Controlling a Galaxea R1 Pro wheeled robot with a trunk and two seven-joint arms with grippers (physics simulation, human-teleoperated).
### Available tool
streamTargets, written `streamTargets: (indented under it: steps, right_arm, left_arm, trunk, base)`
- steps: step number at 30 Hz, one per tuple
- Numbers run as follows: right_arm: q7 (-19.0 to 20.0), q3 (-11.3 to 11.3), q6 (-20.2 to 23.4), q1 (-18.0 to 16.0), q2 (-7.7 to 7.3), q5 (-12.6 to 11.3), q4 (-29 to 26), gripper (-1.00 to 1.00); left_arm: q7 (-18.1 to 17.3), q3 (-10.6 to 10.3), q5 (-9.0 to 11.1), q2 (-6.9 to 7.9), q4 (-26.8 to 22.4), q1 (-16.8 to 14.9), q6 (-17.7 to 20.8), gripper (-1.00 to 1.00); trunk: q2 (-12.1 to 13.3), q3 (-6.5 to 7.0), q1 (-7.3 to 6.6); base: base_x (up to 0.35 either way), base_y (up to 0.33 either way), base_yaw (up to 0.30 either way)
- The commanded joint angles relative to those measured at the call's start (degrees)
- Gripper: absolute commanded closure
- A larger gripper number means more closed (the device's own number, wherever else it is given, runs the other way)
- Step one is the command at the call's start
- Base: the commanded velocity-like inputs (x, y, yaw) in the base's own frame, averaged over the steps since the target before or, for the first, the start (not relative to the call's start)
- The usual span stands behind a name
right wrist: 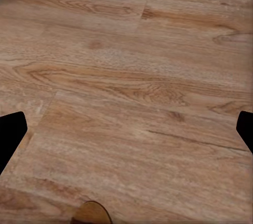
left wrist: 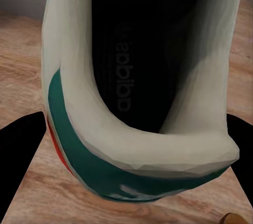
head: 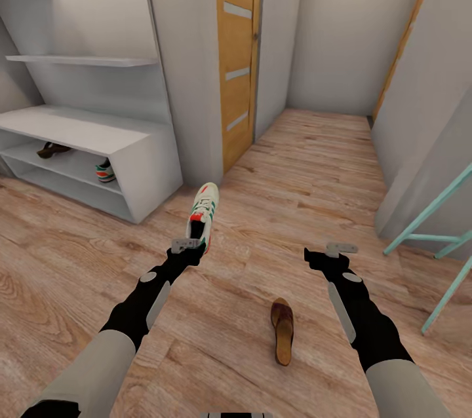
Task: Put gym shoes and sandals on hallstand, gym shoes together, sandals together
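Above the corridor floor, out over the open planks in front of the hallstand's near corner, a gym shoe is held with its long axis running away from the robot, toe toward the wooden door and heel in the left gripper. It is white with green side stripes and red-orange patches at tongue and heel. In the left wrist view the shoe shows its dark opening, a green heel band and a red edge; the two dark fingers stand on either side of the heel, holding it. The right gripper hangs over bare floor, jaws released and wide apart. A brown sandal lies lengthwise nearer the robot, between the arms. On the hallstand's lower shelf sit another sandal and another gym shoe, well apart.
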Motion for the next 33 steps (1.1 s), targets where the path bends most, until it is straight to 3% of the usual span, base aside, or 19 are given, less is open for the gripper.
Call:
streamTargets:
  steps: [1,13,24,33]
  right_arm:
    - [-0.38,0.08,0.23,-0.01,-0.03,-0.6,-0.09,-1.0]
    - [-0.41,0.08,0.23,-0.01,-0.03,-0.6,-0.09,-1.0]
    - [-0.45,0.08,0.23,-0.01,-0.03,-0.86,-0.09,-1.0]
    - [-0.4,0.08,0.23,-0.01,-0.03,-1.01,-0.09,-1.0]
  left_arm:
    - [-0.07,-0.08,0.57,0.01,0.03,-0.03,0.04,1.0]
    - [-0.07,-0.09,0.61,0.01,0.03,-0.04,0.12,1.0]
    - [-0.07,-0.08,0.48,0.01,0.02,-0.04,0.04,1.0]
    - [-0.07,-0.08,0.55,0.01,0.02,-0.04,0.0,1.0]
  trunk:
    - [-0.02,-0.05,-0.01]
    - [-0.02,-0.05,-0.01]
    - [-0.02,-0.23,-0.01]
    - [-0.14,-3.02,0.22]
  base:
    - [-0.009,0.0,-0.003]
    - [-0.039,0.131,0.0]
    - [-0.005,0.016,0.0]
    - [0.0,0.0,0.0]
